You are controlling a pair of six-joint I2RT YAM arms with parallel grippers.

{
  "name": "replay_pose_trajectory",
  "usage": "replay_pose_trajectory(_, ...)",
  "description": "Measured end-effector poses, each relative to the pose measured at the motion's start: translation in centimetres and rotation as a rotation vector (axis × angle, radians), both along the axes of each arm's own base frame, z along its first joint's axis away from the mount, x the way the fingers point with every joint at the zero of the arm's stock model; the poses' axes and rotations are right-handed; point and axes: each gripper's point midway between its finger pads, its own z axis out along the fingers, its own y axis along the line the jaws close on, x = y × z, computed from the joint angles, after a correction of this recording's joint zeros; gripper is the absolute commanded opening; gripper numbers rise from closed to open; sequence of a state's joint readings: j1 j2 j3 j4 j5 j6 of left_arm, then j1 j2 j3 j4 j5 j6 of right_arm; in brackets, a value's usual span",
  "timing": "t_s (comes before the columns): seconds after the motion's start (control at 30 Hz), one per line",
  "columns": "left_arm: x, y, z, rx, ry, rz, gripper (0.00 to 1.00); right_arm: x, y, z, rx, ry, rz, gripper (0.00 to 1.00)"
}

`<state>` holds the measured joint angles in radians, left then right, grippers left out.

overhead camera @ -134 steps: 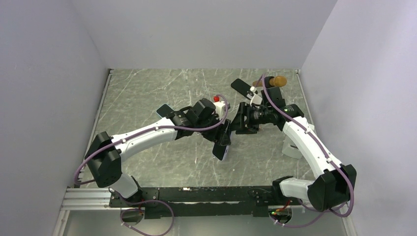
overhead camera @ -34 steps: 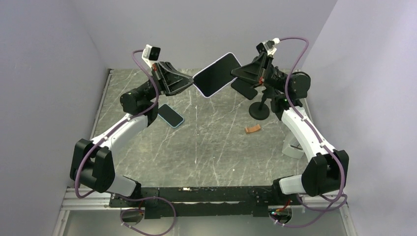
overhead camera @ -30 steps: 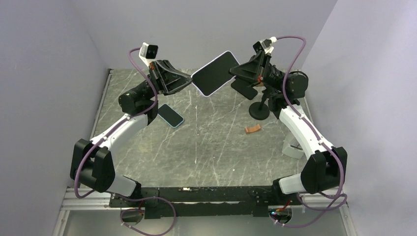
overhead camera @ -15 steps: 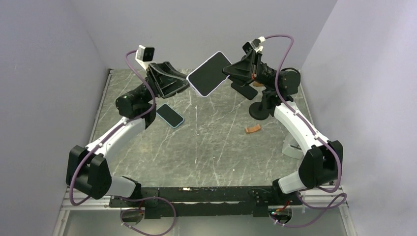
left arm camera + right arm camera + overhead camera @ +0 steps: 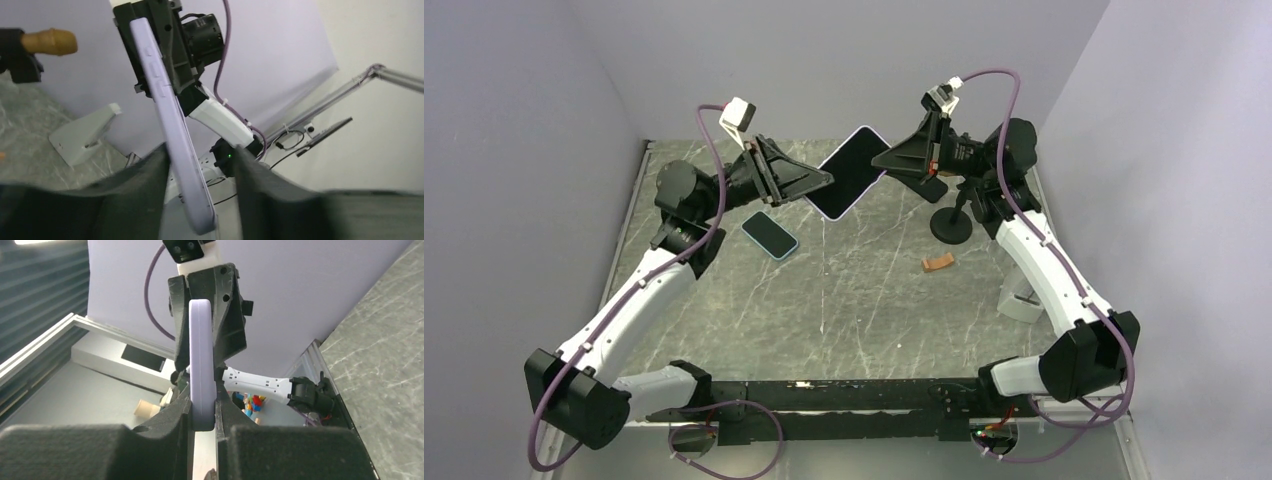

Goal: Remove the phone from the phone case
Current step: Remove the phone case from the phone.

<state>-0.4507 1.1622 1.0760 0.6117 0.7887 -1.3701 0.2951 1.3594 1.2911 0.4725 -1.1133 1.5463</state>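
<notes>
A phone with a dark screen, in a lilac phone case [image 5: 848, 174], is held up in the air above the back of the table. My right gripper [image 5: 881, 162] is shut on its right end; in the right wrist view the case [image 5: 202, 365] is pinched edge-on between both pads of that gripper [image 5: 203, 408]. My left gripper [image 5: 822, 182] is at the phone's left end, open. In the left wrist view the case [image 5: 170, 115] passes between the fingers of the left gripper [image 5: 200, 161], close to the left finger [image 5: 145, 175], with a gap to the right one.
A second phone with a pale blue edge [image 5: 770, 234] lies on the marble table [image 5: 824, 300] under the left arm. A black round-footed stand [image 5: 951, 222], a small orange-brown piece [image 5: 938, 263] and a white holder [image 5: 1021, 300] are on the right side.
The left gripper is closing on the phone's left end. The left arm has shifted, and the phone is now higher up, in the right gripper.
</notes>
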Motion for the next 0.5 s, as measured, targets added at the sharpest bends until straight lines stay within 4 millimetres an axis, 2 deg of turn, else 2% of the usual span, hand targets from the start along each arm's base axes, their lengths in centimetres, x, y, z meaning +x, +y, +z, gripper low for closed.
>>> replay_pose_trajectory(0.03, 0.2, -0.2, 0.0, 0.028, 0.002, 0.010, 0.14, 0.1, 0.0, -0.3, -0.012, 0.005, -0.008, 0.00)
replay_pose_trajectory(0.07, 0.5, -0.4, -0.4, 0.057, 0.009, 0.017, 0.06, 0.1, 0.0, -0.3, -0.022, 0.002, -0.011, 0.00)
replay_pose_trajectory(0.13, 1.4, -0.7, -1.9, 0.108, 0.072, 0.028, 0.00, 0.1, -0.1, 0.3, -0.033, -0.071, -0.036, 0.05)
replay_pose_trajectory(0.3, 1.7, -1.1, -2.5, 0.141, 0.073, 0.032, 0.00, 0.6, -0.3, -0.3, -0.073, -0.100, -0.082, 0.21)
replay_pose_trajectory(0.37, 1.9, -1.1, -2.5, 0.143, 0.074, 0.037, 0.00, 0.8, -0.2, -0.4, -0.077, -0.098, -0.093, 0.24)
replay_pose_trajectory(0.5, 1.9, -1.6, -2.7, 0.143, 0.073, 0.025, 0.00, 0.4, 1.0, -0.6, -0.080, -0.081, -0.084, 0.35)
